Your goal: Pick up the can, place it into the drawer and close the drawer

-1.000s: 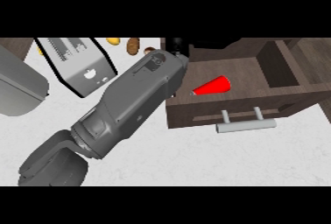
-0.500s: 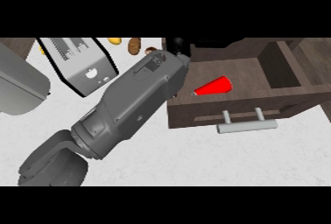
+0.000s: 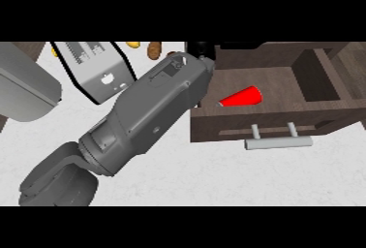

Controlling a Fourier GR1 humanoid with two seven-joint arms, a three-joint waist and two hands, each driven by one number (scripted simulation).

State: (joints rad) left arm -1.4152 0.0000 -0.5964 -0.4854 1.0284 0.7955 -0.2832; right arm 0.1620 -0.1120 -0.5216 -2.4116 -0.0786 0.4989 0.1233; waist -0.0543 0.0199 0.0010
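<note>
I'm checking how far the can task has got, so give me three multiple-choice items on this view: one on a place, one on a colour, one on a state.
1. Where is the red can relative to the drawer?
A) left of it
B) inside it
C) in front of it

2. What colour is the drawer's handle?
A) red
B) black
C) pale grey

3. What state is the drawer in?
A) open
B) shut
C) upside down

Answers:
1 B: the can lies within the drawer's brown walls.
2 C: the bar on the drawer's front is pale grey against the dark wood.
3 A: the drawer is pulled out, so its inside and the can show from above.
</note>
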